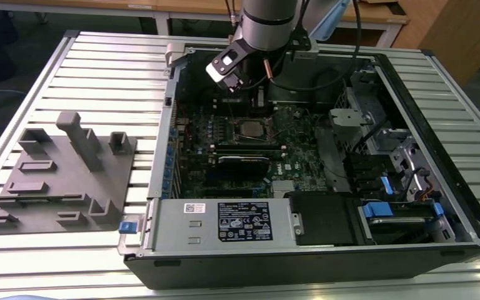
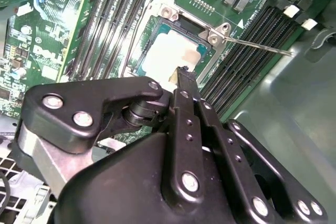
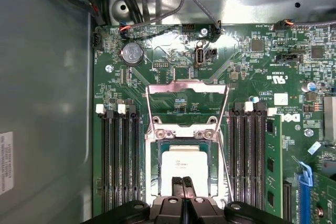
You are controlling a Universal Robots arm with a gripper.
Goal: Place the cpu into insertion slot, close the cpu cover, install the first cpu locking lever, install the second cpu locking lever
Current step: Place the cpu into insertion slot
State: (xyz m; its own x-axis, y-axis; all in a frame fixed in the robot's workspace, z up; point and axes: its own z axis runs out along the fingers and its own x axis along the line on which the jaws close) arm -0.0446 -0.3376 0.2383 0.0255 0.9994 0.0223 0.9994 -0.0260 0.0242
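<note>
The cpu [image 3: 183,162], a pale silver square, lies in the insertion slot [image 3: 158,167] on the green board; it is seen too in the second wrist view [image 2: 167,59] and as a small square in the exterior view [image 1: 251,128]. The cpu cover [image 3: 187,83], a thin silvery frame, is swung open away from the slot and hinged at its edge. A thin metal locking lever [image 2: 258,45] sticks out unlatched beside the slot. My gripper [image 3: 183,183] hovers just above the cpu's near edge with its black fingers [image 2: 184,85] pressed together on nothing. In the exterior view my gripper [image 1: 233,84] hangs over the case's far side.
Long black memory slots [image 3: 119,156] flank the socket on both sides, with a module in one [image 3: 271,166]. Cables [image 3: 157,3] run along the case wall. A labelled power supply [image 1: 223,222] and drive bays [image 1: 390,194] fill the case's near side. A grey fixture [image 1: 60,178] sits on the table.
</note>
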